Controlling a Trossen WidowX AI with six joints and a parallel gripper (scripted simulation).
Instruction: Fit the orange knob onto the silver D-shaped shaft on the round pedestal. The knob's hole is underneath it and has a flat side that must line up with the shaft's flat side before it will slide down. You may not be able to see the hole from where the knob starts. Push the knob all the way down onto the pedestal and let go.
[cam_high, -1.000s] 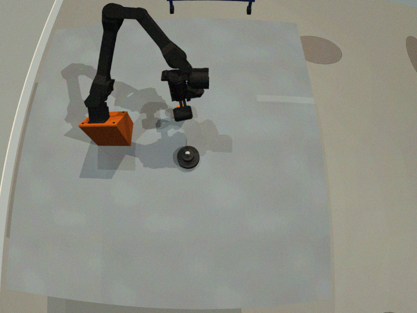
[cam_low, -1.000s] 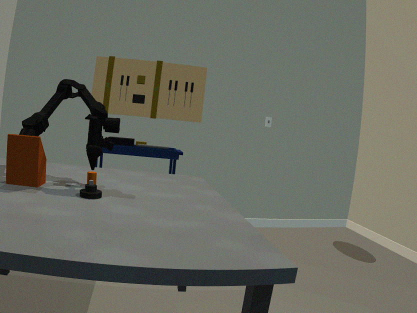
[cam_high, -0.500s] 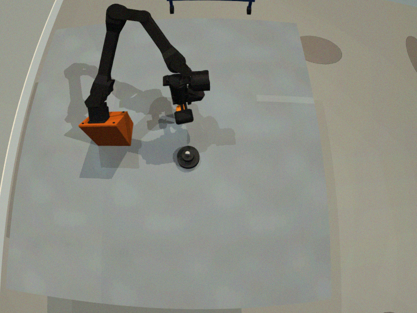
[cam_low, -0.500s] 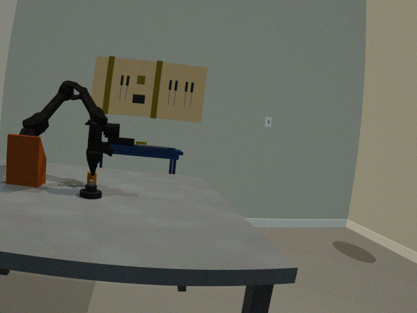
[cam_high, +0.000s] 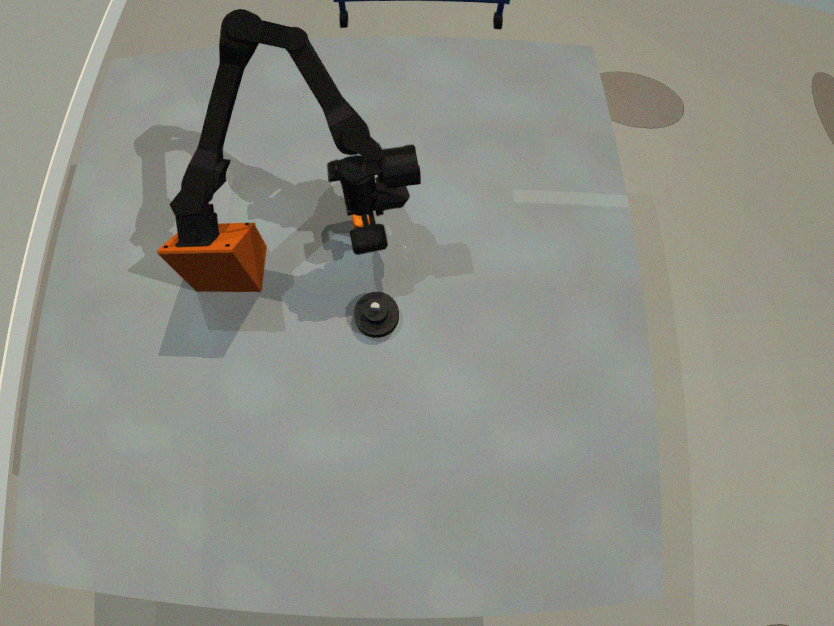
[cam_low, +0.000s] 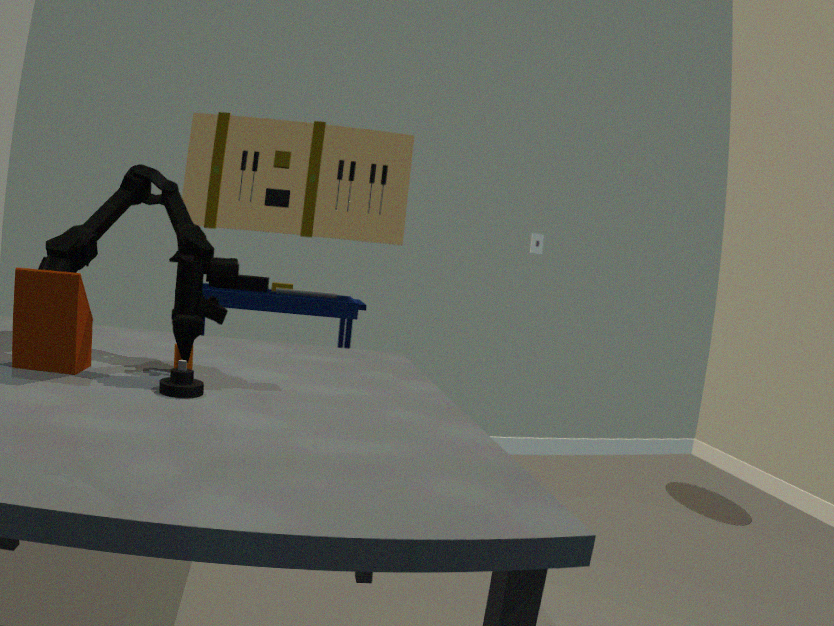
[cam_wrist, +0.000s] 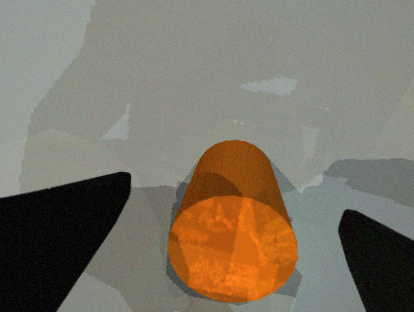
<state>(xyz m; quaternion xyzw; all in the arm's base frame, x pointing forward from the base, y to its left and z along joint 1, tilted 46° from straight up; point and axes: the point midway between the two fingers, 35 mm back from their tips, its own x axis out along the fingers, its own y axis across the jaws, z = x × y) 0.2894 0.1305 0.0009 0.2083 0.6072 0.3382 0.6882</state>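
The hand (cam_high: 369, 237) (cam_low: 183, 358) (cam_wrist: 234, 201) is open, its fingers spread wide either side of the orange knob (cam_high: 357, 220) (cam_low: 178, 357) (cam_wrist: 233, 247) with nothing gripped; in the wrist view one black finger comes in from the lower left of the frame and the other from the lower right, with a gap between each and the knob. That spacing probably serves to let the fingers pass down beside the knob before they close. The knob stands upright on the desk (cam_high: 431, 431) (cam_low: 269, 444), a little above the centre of the top view and partly hidden by the hand. Its plain round top faces the wrist camera, so the hole underneath cannot be seen, and its flat side has to be found some other way, perhaps by turning the knob lightly on the shaft. Just below it in that top view, well clear of the knob, the dark round pedestal (cam_high: 390, 325) (cam_low: 181, 388) holds the silver shaft (cam_high: 374, 306) (cam_low: 182, 364) upright and bare, ready to take the knob from above. An upright, centred grip seems the aim, since a tilted knob could jam on the shaft.
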